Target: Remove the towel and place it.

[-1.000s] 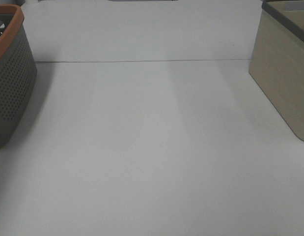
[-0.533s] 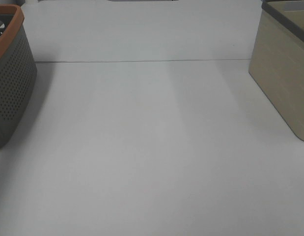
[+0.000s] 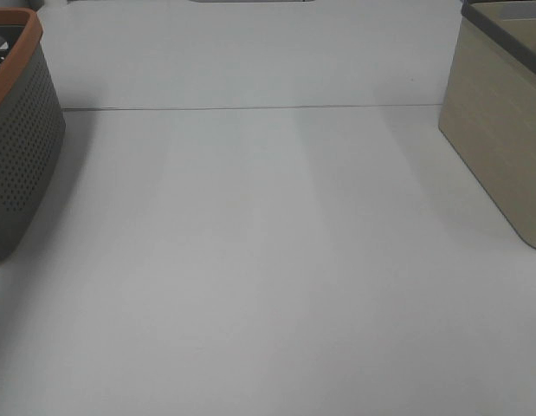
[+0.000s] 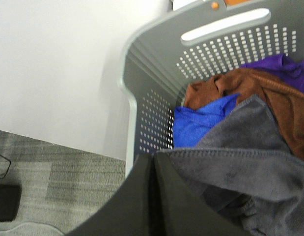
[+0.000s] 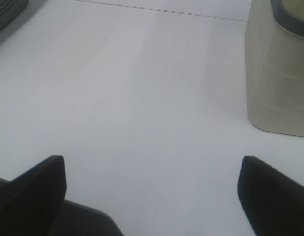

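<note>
The dark charcoal towel [image 4: 240,162] with a stitched hem is held by its hem in my left gripper and is being lifted off the pile inside the grey perforated basket [image 4: 142,64]. It shows only in the left wrist view. My left gripper [image 4: 152,162] is at the basket's rim, its black jaws pressed together with the towel's hem corner at their tips. My right gripper [image 5: 152,167] is open and empty above the bare white table [image 5: 142,98], fingers [image 5: 39,187] wide apart. Neither gripper shows in the exterior high view.
A brown cloth [image 4: 269,93], a blue cloth [image 4: 201,123] and a purple cloth [image 4: 279,66] lie in the basket, which stands at the table's left edge [image 3: 21,147] and has an orange rim. A beige bin [image 3: 501,130] stands at the right, also in the right wrist view [image 5: 277,73].
</note>
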Tool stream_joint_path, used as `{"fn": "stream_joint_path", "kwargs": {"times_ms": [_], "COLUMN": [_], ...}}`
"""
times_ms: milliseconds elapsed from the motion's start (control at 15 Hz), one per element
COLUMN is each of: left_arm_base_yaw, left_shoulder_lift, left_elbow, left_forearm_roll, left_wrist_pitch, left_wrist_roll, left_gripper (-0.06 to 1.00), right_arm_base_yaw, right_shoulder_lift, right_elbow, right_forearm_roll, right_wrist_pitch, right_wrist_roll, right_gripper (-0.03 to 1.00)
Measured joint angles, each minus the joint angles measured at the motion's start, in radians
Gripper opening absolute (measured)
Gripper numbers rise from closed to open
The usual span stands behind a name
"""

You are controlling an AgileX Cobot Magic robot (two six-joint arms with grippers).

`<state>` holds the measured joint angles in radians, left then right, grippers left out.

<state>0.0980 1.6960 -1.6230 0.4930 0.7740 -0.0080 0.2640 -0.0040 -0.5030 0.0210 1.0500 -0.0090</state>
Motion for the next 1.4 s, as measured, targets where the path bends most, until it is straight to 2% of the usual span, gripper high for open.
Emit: {"fn": "stream_joint_path", "kwargs": {"times_ms": [600, 1000, 1133, 1400], "left_arm_base_yaw": [0.0, -0.008, -0.042, -0.224], "left_shoulder_lift": [-0.176, -0.181, -0.181, -0.181], "left_elbow": [-0.042, -0.177, -0.201, -0.24], "left_forearm_roll": [-0.146, -0.372, -0.383, -0.391], "left_wrist_pitch": [-0.256, -0.469, -0.52, -0.656], "left_wrist_roll": [-0.023, -0.025, -0.023, -0.023], "left_gripper": [0.0, 0.0, 0.0, 0.0], "right_arm_base_yaw": [0.0, 0.0, 0.0, 0.0], "right_shoulder_lift": [0.0, 0.0, 0.0, 0.0], "right_elbow": [0.0, 0.0, 0.0, 0.0], "right_forearm_roll": [0.0, 0.0, 0.0, 0.0], "right_wrist_pitch": [0.0, 0.0, 0.0, 0.0], "right_wrist_roll": [0.0, 0.0, 0.0, 0.0], "right_gripper": [0.92, 0.92, 0.92, 0.92]}}
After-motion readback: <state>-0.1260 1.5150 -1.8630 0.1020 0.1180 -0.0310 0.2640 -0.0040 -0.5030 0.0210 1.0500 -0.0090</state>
